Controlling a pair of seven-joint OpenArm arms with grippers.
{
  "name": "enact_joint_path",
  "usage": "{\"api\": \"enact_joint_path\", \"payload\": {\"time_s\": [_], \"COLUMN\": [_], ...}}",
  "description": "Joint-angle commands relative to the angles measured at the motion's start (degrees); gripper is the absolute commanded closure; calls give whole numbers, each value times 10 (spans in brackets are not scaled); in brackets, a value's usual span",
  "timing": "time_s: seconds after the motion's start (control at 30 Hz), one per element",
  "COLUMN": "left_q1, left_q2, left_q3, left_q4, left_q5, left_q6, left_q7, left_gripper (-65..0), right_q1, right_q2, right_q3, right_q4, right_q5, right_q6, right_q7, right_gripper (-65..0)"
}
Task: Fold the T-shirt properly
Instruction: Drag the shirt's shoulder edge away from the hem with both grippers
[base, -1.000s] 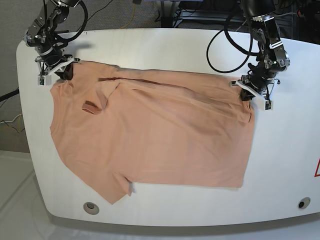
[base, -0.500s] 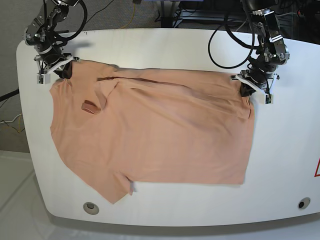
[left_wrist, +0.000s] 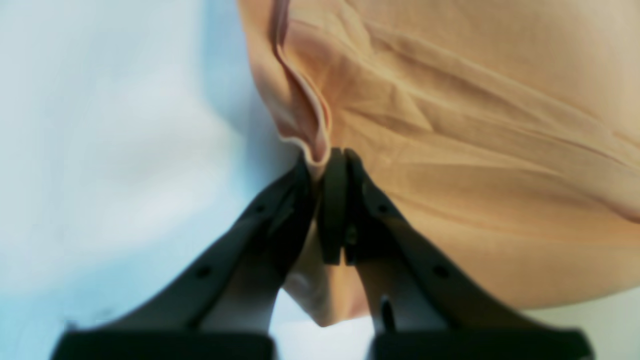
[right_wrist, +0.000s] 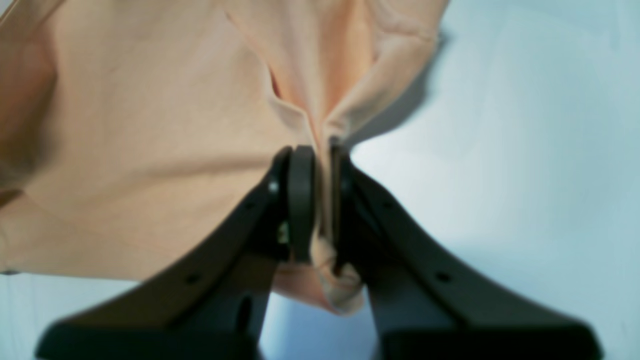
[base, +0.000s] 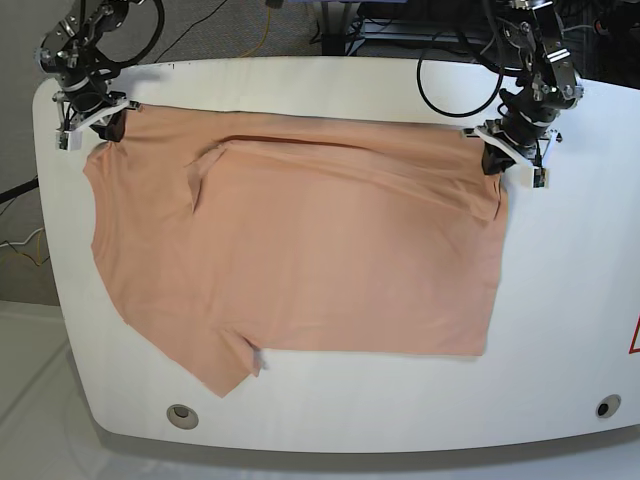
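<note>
Wrist views show each hand (left_wrist: 327, 160) (right_wrist: 320, 150) pinching T-shirt (base: 300, 250) fabric, which base view shows in less detail

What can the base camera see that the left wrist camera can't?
Only the base view shows the whole T-shirt spread on the white table, plus the right gripper pinching the shirt's other far corner. Only the left wrist view shows, close up, the cloth bunched between the left gripper and its shut jaws. Both show the peach shirt, the table, and the left gripper gripping the shirt's edge.
</note>
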Motion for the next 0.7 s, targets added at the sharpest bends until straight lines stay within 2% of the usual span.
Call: {"api": "enact_joint_path", "payload": {"time_s": [0.0, 0.33, 0.67], "left_q1": [25, 77, 110], "left_q2": [-4, -5, -5], "left_q3": [-1, -1, -2], "left_q4": [0, 30, 46], "left_q5": [43, 44, 44], "left_q6": [16, 18, 17], "left_q7": [68, 68, 68], "left_gripper": [-5, -5, -5], "right_q1": [-4, -4, -13], "right_q2": [8, 4, -5], "right_q3": [3, 3, 6], "right_q4": [6, 6, 6], "right_q5": [-9, -56, -61], "right_q6": [-4, -4, -4], "right_q7": [-7, -7, -7], "right_gripper": [-58, -58, -58]}}
